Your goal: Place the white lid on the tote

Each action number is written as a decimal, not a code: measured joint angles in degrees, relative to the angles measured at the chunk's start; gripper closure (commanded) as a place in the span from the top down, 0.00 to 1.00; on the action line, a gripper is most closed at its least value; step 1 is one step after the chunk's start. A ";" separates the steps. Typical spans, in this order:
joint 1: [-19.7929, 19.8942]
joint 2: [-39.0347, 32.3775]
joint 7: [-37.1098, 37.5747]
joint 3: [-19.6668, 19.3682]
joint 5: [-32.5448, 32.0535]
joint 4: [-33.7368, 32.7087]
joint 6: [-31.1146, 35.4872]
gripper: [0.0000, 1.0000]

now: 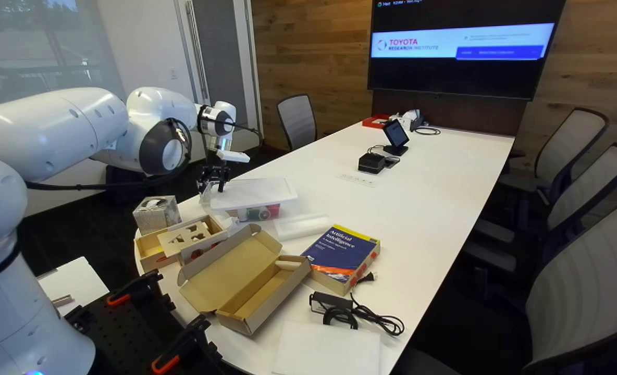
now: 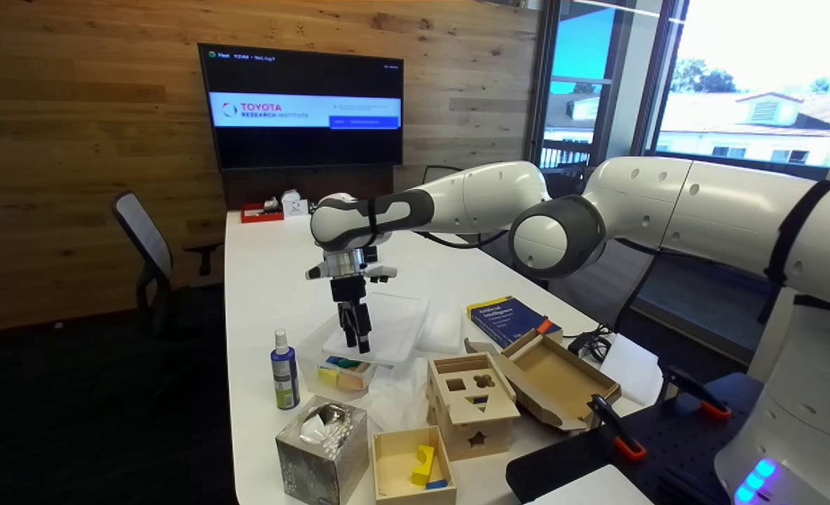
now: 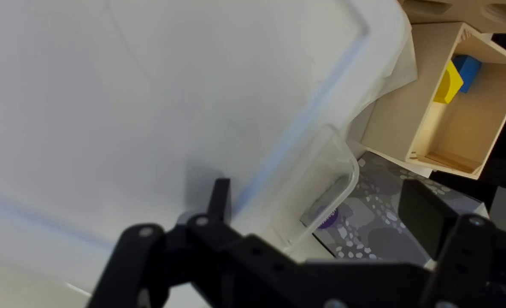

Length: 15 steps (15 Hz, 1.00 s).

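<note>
Pointing down above the conference table [image 1: 433, 208], close to the left long edge in both exterior views: the gripper [image 2: 357, 345], with jaws spread wide. In the wrist view, one finger [image 3: 222, 199] over the white lid [image 2: 394, 326], the opposite one past the rim of the tote [image 3: 346, 192]. Hard to tell, finger touching the white lid or just clear of it.

Lying across the tote, near that same edge: the white lid, askew, leaving uncovered the part facing the corner between left edge and robot end. Visible inside and through the clear walls, coloured blocks [image 2: 348, 381].

Between the tote and the left edge, upright, a purple spray bottle [image 2: 284, 375]. Near the corner, a patterned tissue box [image 2: 322, 449]; just beside, a wooden tray [image 2: 394, 470] holding a yellow block [image 2: 426, 456] and a blue block [image 3: 469, 70]. Next inward along the robot end, a wooden shape sorter [image 2: 472, 419], then a brown cardboard box [image 1: 281, 295], flap turned back.

Just beside, toward the right long edge, a textbook titled Artificial Intelligence [image 1: 342, 252]; nearer the robot end, a black power adapter [image 1: 332, 301]. Well apart, toward the far end, a tablet [image 1: 396, 134]; at the far end, a red tray [image 2: 261, 217].
</note>
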<state>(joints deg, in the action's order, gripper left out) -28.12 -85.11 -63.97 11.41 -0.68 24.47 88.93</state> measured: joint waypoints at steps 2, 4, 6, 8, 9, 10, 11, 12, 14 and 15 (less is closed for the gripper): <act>0.00 0.00 0.00 0.00 0.00 0.00 0.00 1.00; -0.01 0.00 0.00 0.00 0.00 0.00 0.00 1.00; -0.07 0.00 0.00 -0.05 -0.01 0.00 0.04 1.00; -0.20 0.00 -0.09 -0.10 -0.06 0.05 0.25 1.00; -0.24 0.00 -0.47 -0.11 -0.11 0.13 0.44 1.00; -0.24 -0.01 -1.23 -0.13 -0.12 0.26 0.69 1.00; -0.21 -0.03 -2.17 -0.17 -0.12 0.44 0.92 1.00; -0.18 -0.03 -3.21 -0.23 -0.12 0.67 1.17 1.00; -0.16 -0.07 -5.11 -0.50 -0.12 1.02 1.69 1.00; -0.16 -0.10 -5.95 -0.63 -0.13 1.11 2.01 1.00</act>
<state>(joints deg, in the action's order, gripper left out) -28.29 -85.21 -69.92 10.78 -0.81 25.59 90.94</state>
